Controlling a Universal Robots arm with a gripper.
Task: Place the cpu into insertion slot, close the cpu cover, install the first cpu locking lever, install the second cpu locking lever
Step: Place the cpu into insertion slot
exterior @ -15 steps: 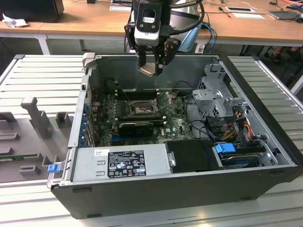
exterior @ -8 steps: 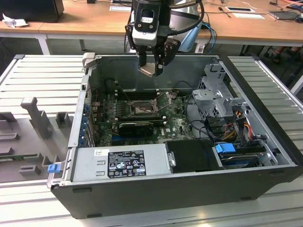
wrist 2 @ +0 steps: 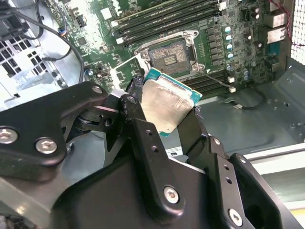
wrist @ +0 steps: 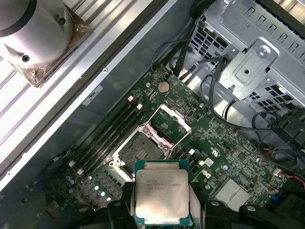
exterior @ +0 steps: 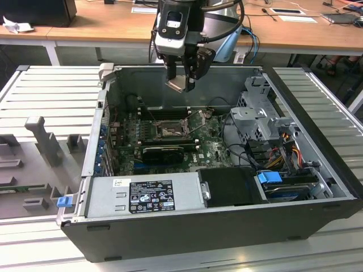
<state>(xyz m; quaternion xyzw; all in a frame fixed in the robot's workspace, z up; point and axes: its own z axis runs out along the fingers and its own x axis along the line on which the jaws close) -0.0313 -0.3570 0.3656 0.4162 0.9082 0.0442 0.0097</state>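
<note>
**Chip gripped in the air above the open socket**

In the exterior view, the nearest edge is the dark grey metal wall of the open computer case (exterior: 170,229). Just inside it lies a silver box-shaped power supply with a white label (exterior: 142,192). At three o'clock from the supply sits a black rectangular shroud (exterior: 227,186).

Beyond these spreads the green motherboard (exterior: 211,150). The insertion slot (exterior: 168,131), a square socket with a dark centre and a silver rim, lies at about twelve o'clock from the power supply. Nothing lies in the socket, and the air straight above it is free. Long black memory slots (exterior: 161,113) run close along its twelve o'clock edge. A silver perforated drive cage (exterior: 258,113) with loose cables hems in the three o'clock side.

In the first wrist view the cpu cover (wrist: 176,118), a thin silver frame with a large cut-out, stands tilted up off the insertion slot (wrist: 138,150), leaving it uncovered.

The black two-fingered gripper (exterior: 180,82) hangs at twelve o'clock from the socket, above the case's rim and well apart from the board. It is clenched on the cpu (exterior: 177,84), a small flat square chip with a dull silver-grey top. In the second wrist view the fingers (wrist 2: 136,98) press its opposite edges, and the cpu (wrist 2: 167,105) hangs tilted over the insertion slot (wrist 2: 170,53).

Farthest stands a light wooden table (exterior: 102,25).
</note>
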